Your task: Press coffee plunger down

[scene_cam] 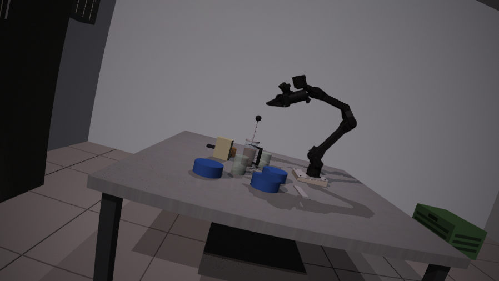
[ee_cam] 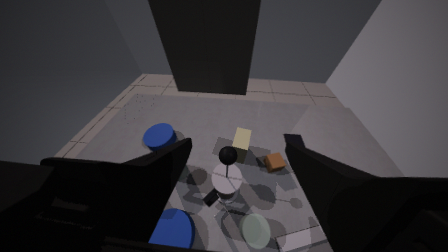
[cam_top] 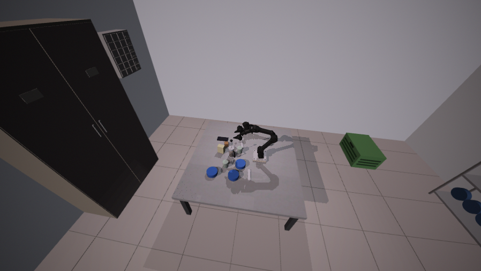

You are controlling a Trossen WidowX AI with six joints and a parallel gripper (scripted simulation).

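One arm, one gripper, jaws spread wide with nothing between them; it hangs high above the table, near the plunger knob.

One coffee press, upright among the cluster toward the table's far-left corner. Plunger knob stands high on its rod, not pressed down.

Count:
- three blue discs: one toward the left edge, two touching or overlapping nearer the arm's base
- two pale green cups flanking the press
- one tan box
- one small orange block
- two white strips lying flat

Wrist view alone looks down between the fingers onto the knob and the press lid. Exterior view alone shows the rod's height. Top and exterior views show a green crate and black cabinet on the floor.
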